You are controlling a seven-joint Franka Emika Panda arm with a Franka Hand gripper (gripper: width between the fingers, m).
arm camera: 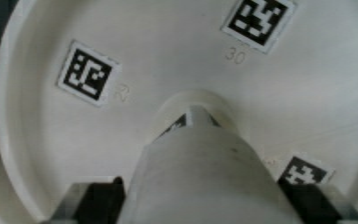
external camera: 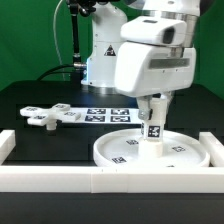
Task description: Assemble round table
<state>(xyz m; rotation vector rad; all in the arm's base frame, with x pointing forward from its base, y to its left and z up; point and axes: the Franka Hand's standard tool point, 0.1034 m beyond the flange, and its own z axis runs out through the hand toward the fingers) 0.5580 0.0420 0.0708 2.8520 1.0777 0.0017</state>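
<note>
We see the short leg (external camera: 153, 135) standing upright in the middle of the round disc (external camera: 190, 155). The gripper (external camera: 155, 108) presses its fingers (arm camera: 101, 200) on the leg's two sides. The cross-shaped foot (external camera: 45, 115) lies apart on the table (external camera: 40, 92), not yet mounted, so we judge the task about half done.

Round disc (external camera: 112, 153): white, rimmed, flat on table, rim up, square tags on inner face. Leg (external camera: 155, 125): short white cylinder, upright at disc centre, tag on side. Cross-shaped foot (external camera: 49, 115): white, lying flat, well apart toward exterior view's left.
</note>
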